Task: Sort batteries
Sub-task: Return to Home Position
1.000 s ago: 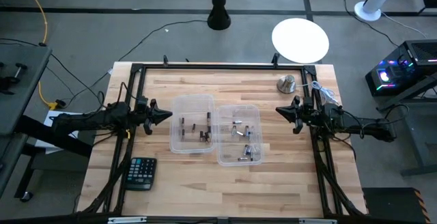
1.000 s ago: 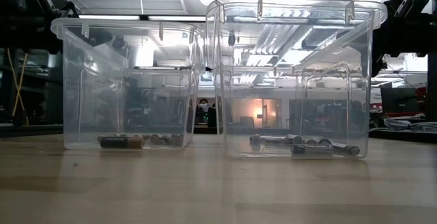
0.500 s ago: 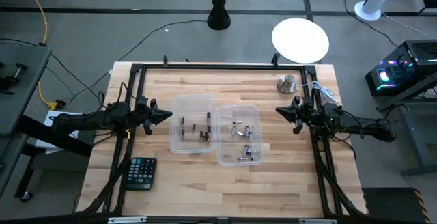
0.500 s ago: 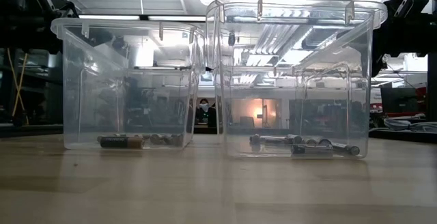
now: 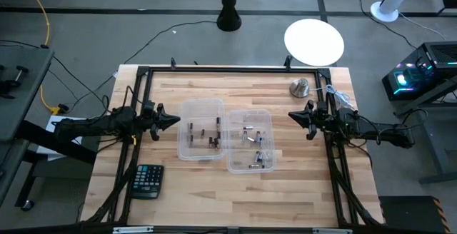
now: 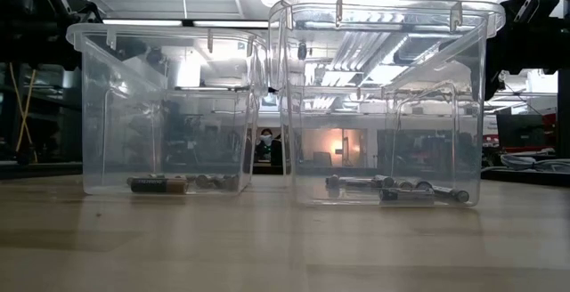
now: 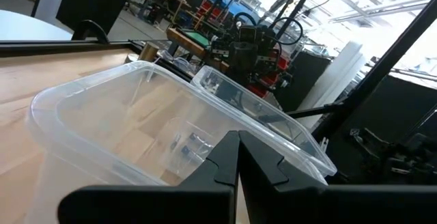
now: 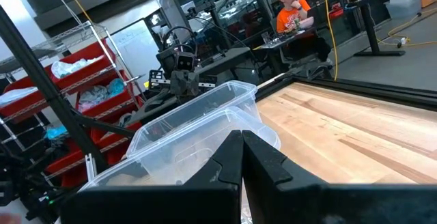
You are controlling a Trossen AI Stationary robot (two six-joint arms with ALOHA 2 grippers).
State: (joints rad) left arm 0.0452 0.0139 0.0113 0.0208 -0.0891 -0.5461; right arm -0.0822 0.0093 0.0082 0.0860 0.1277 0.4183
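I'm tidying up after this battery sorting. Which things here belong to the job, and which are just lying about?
Job: dark batteries in the left clear bin; silver batteries in the right clear bin; left pincer and right pincer, shut, beside them.
Lying about: black calculator; silver metal knob.

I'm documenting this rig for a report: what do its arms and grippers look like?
The left arm and right arm are slim, jointed and near-black. The left gripper and right gripper each carry two matte black wedge-shaped fingers tapering to a point. No markings show.
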